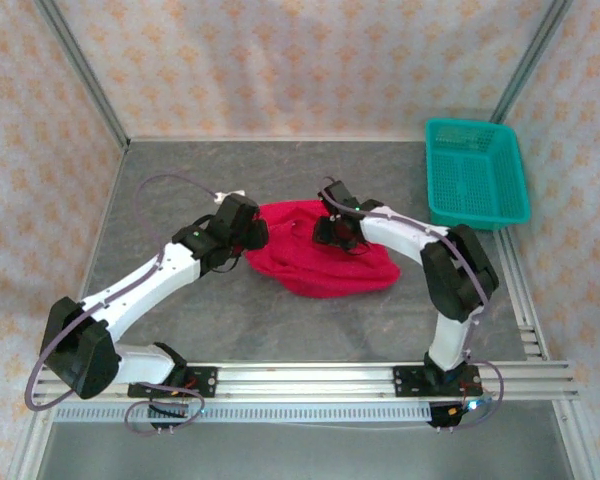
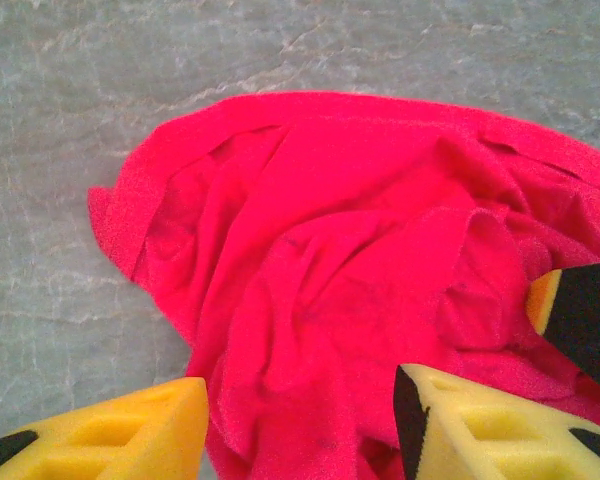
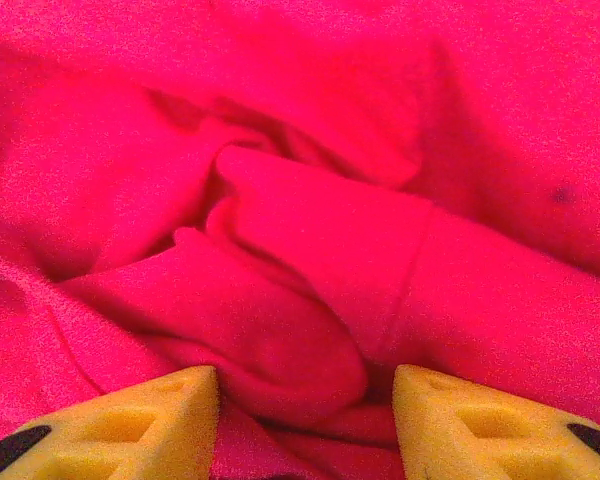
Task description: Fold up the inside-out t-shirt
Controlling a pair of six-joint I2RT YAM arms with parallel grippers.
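Seen from overhead, the inside-out t-shirt [image 1: 325, 268] lies in a crumpled red heap near the middle of the grey table [image 1: 280, 325], and both of my arms reach in to it, one from each side. My left gripper [image 2: 302, 400] sits at the heap's left edge. Through its wrist camera I see its two yellow fingers [image 2: 130, 430] spread well apart and released, clamping nothing. Rumpled cloth runs down between them, and bare tabletop shows beyond the shirt's rounded edge. The left-hand finger hangs partly over the table and the other over the fabric. I cannot tell whether either one presses on the shirt.

My right gripper [image 3: 306, 385] is down over the top of the heap, on its right half. Its jaws also stand apart, about as wide as the left pair. A thick rolled fold of red cloth bulges up into the gap between them, close against the inner face of the left-hand finger, but nothing is pinched. Red fabric lies on every side of that gripper, in deep creases and overlapping folds.

In the left wrist view, a black-and-yellow fingertip of the right gripper pokes in at the right edge, lying on the cloth. A teal basket [image 1: 477, 175] stands well apart from the shirt, at the table's far right corner.
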